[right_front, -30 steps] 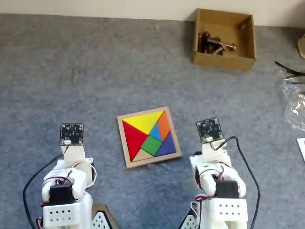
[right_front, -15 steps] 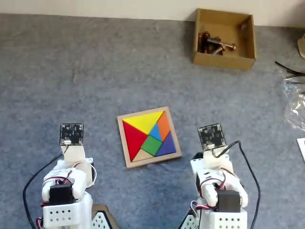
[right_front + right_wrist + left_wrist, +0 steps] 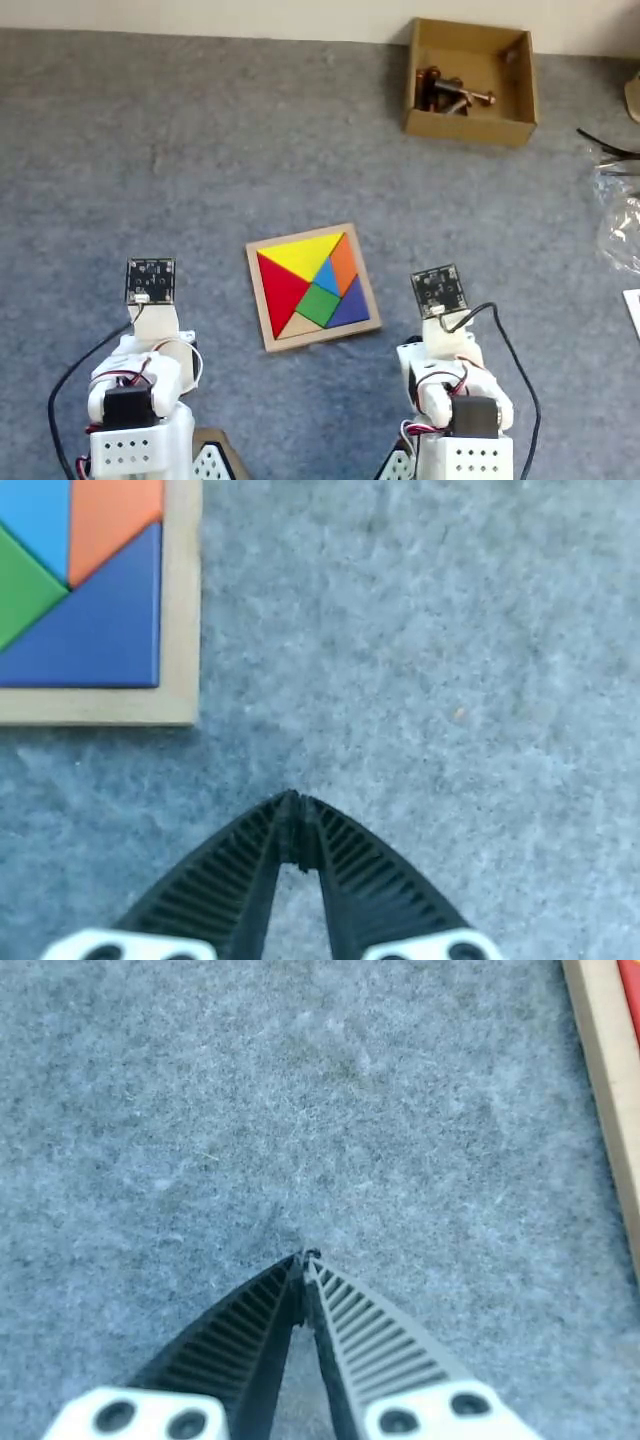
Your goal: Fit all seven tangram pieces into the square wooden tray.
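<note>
Now, the square wooden tray [image 3: 257, 300] lies mid-table, its coloured tangram pieces [image 3: 300, 255] seated inside. Your left gripper [image 3: 303, 1260], at its nine o'clock, and your right gripper [image 3: 293, 805], at four, are both pinched closed on nothing. Careful: the tan triangle [image 3: 292, 325] at seven may be an unfilled slot, and a low sweep could shove the tray.

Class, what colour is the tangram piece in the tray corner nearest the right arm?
Blue. The piece shows best in the right wrist view.
</note>
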Robot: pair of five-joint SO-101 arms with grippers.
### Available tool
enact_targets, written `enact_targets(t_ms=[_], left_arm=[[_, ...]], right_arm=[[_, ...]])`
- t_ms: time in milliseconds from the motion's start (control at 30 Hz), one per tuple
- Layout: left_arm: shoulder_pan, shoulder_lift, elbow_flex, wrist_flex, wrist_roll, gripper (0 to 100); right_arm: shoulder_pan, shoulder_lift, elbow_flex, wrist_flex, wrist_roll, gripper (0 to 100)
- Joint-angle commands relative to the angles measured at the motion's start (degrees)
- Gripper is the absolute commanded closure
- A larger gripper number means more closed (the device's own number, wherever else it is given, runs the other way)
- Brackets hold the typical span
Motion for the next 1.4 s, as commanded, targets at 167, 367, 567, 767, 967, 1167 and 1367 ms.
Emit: enact_targets(t_ms=[167, 367, 567, 767, 967, 1167, 1367], left_arm=[[-0.48, 0.4, 1.19, 0.44, 0.09, 100], [-0.48, 0.4, 1.19, 0.44, 0.09, 100], [-0.48, 0.4, 1.19, 0.44, 0.09, 100], [-0.48, 0.4, 1.19, 0.44, 0.09, 100], [-0.48, 0.4, 1.19, 0.44, 0.09, 100], [-0.48, 0.4, 1.19, 0.44, 0.09, 100], [-0.48, 0.4, 1.19, 0.44, 0.09, 100]], right_arm=[[0.57, -0.92, 4.44, 0.57, -0.53, 99.3], [2.33, -0.92, 6.37, 0.4, -0.53, 99.3], [6.02, -0.75, 6.73, 1.1, -0.35, 99.3], [7.69, -0.84, 6.73, 1.19, -0.26, 99.3], [7.25, -0.75, 6.9, 1.19, -0.53, 99.3], [4.53, -0.84, 6.9, 0.75, -18.55, 99.3], [3.03, -0.84, 6.81, 0.84, -19.25, 99.3]])
